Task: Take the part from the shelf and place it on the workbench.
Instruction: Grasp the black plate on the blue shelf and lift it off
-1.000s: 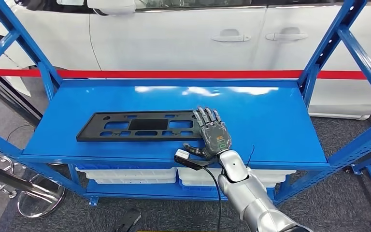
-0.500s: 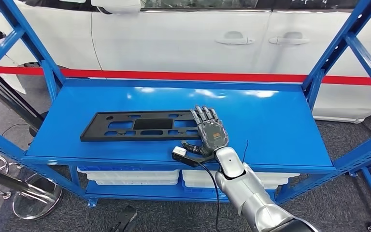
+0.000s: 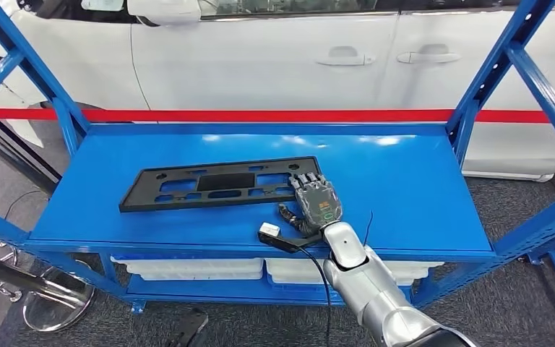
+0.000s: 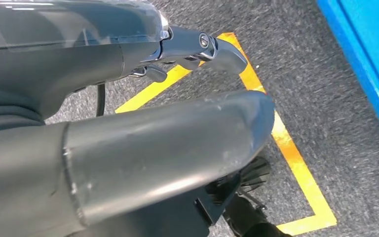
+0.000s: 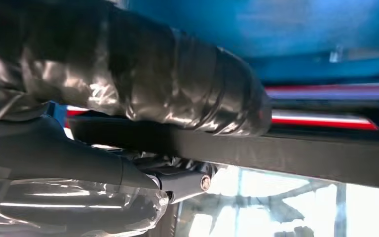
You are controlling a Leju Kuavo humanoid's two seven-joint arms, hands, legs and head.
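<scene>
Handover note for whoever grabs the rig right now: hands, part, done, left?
Right robot hand: gripping the right end of the black part, fingers over its top, thumb below; that end looks tilted up off the blue shelf.
Left robot hand: hanging over the grey floor by the yellow tape; holds nothing visible, and it is open.
Done: part grasped.
Left: lift it clear of the shelf and set it on the workbench.
</scene>
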